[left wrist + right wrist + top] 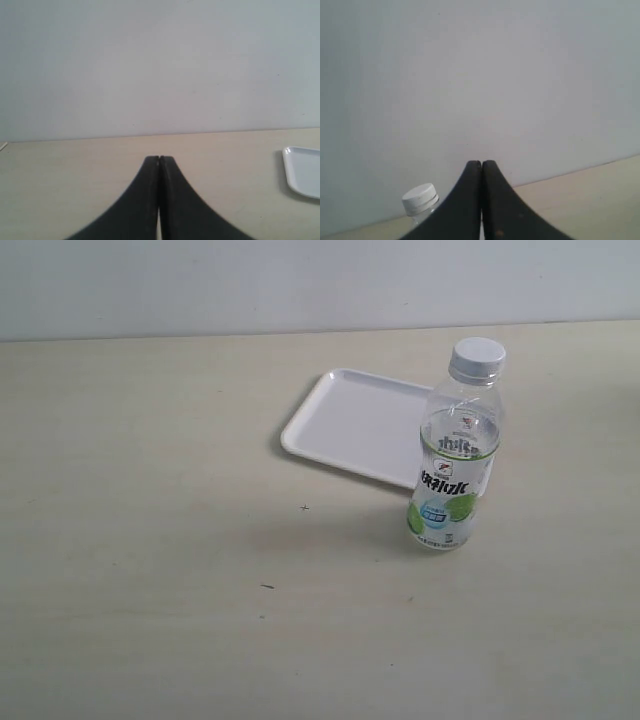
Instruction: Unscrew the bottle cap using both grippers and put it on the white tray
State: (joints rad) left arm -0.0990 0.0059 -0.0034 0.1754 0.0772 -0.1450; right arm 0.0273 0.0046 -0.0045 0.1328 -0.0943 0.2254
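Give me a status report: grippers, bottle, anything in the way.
Left gripper shut, empty. Right gripper shut, empty. Bottle upright by white tray, bottle cap on. Nothing seen blocking it.

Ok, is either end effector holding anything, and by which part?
Nothing is held. The left end effector and right end effector are both shut and empty; the bottle stands untouched, bottle cap on.

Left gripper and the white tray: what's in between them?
Nothing. The left wrist view shows only bare tabletop between the left gripper and the white tray.
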